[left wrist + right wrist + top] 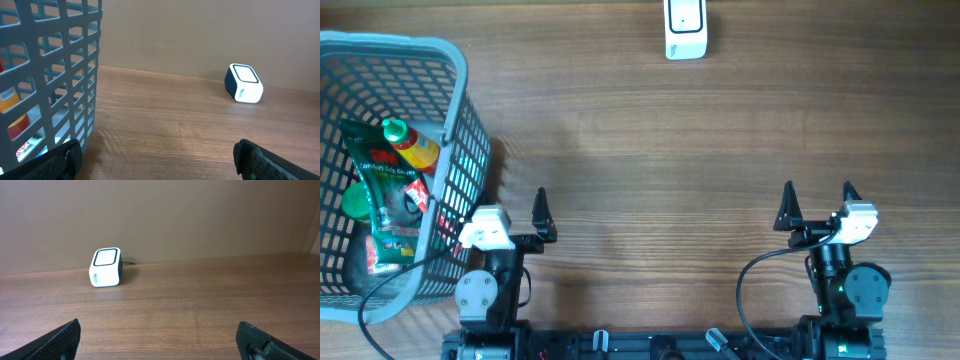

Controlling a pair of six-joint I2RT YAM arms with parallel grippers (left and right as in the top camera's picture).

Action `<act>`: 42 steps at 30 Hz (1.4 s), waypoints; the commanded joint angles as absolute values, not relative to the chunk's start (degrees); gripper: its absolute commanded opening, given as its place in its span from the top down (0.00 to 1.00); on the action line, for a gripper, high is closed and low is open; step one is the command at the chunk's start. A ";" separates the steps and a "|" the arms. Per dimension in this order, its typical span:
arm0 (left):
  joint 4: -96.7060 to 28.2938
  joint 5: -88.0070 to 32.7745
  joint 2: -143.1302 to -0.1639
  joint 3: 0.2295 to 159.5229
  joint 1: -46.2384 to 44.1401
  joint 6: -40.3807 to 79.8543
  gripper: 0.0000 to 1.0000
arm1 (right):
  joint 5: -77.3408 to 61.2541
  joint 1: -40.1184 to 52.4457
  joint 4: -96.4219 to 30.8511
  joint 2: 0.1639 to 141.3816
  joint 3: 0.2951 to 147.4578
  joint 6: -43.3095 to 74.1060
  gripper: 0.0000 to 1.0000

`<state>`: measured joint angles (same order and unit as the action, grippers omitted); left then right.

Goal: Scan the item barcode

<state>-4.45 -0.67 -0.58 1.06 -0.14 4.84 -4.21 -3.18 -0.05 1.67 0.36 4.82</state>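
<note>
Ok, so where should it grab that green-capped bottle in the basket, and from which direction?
Probably grip the bottle across its body, just below the green cap, coming straight down from above. It lies slanted atop the green packet, and the basket walls block any side approach.

White scanner [685,28] upper centre; grey basket [455,60] at left holds 1 bottle [412,146] and green packet [382,200]; left gripper [510,207] and right gripper [818,200] gape, lower edge

We are seeing soft, even light spreading over the worktop [720,150], brightening near its middle. The basket [450,120] is casting a weak shadow toward three o'clock. Close fingers [62,337] are looking slightly soft.
</note>
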 commanded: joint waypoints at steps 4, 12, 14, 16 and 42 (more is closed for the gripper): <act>-4.23 -0.14 -0.93 0.34 0.23 5.17 0.00 | -3.84 -2.90 0.08 2.15 0.30 4.49 0.00; -4.21 -0.14 -0.93 0.34 0.23 5.17 0.00 | -3.84 -2.90 0.10 2.15 0.30 4.49 0.00; -4.23 -0.14 -0.93 0.34 0.23 5.17 0.00 | -3.84 -2.90 0.10 2.15 0.30 4.49 0.00; -4.23 -0.14 -0.93 0.34 0.23 5.17 0.00 | -3.84 -2.90 0.10 2.15 0.30 4.49 0.00; -2.37 -8.32 -9.28 28.42 0.23 5.21 0.00 | -3.84 -2.90 0.10 2.15 0.30 4.47 0.00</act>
